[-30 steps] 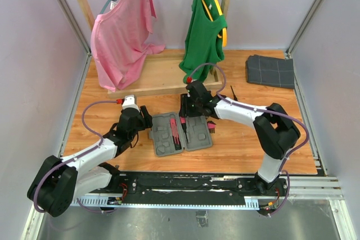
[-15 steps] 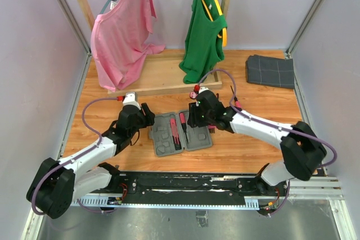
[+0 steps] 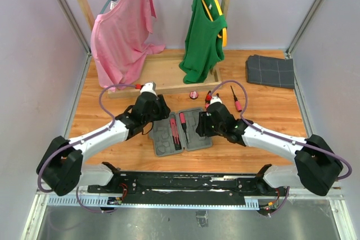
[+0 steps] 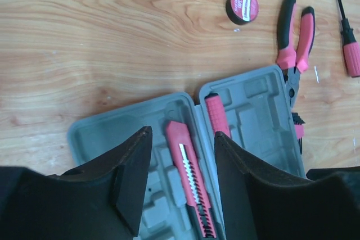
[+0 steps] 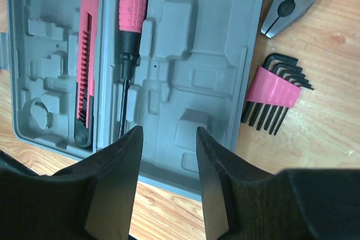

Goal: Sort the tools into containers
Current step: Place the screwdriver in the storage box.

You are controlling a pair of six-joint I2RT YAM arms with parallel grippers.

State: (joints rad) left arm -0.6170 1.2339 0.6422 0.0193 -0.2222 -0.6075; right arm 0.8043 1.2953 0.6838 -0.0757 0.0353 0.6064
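Two tools sit in the open grey case: a pink knife in the left half, a screwdriver in the right. Outside on the table lie pliers, hex keys, a thin screwdriver and a red roll. Above the case hover the left gripper and the right gripper, jaws apart, empty

Open tool case lies mid-worktop, with the knife in its left half by the hinge and a screwdriver in the right half just across the hinge. Hex keys sit just beside the case's right edge, pliers at its right rear corner, tape roll behind the case, and a loose screwdriver right of the pliers. Folded cloth lies well apart at far right rear.
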